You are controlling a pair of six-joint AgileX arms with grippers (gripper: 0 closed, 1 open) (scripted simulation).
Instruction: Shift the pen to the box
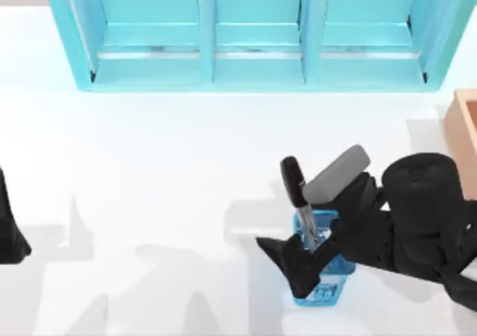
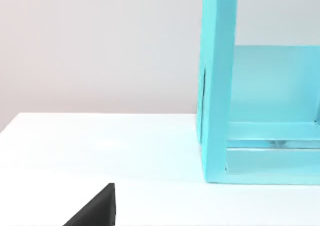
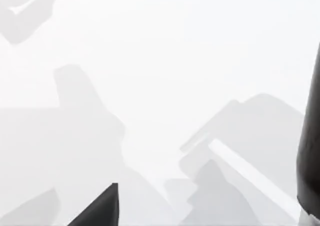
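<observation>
A: Right gripper [image 1: 302, 248] status?

B: Over the blue mesh basket [image 1: 328, 276] near the tabletop's [image 1: 164, 172] front edge, right of centre. Its fingers are open around the pen's barrel, low down by the basket's rim.

A: Pen position?

B: The pen [image 1: 297, 194] stands in the basket, tilted, black cap up and leaning toward the tabletop's left and rear. Grey-white barrel runs down into the basket between my fingers. In the right wrist view the black cap [image 3: 310, 146] sits at the frame edge with bare tabletop behind it.

A: Box?

B: The tan box [image 1: 463, 138] is at the tabletop's right edge, cut off by the frame, well apart from the basket. My right arm lies between the two.

A: Left arm?

B: Parked at the tabletop's left edge. I cannot tell the left gripper's [image 1: 11, 235] state. Left wrist view looks at the end wall of the cyan three-bay shelf [image 1: 253, 34], which runs along the rear edge.
</observation>
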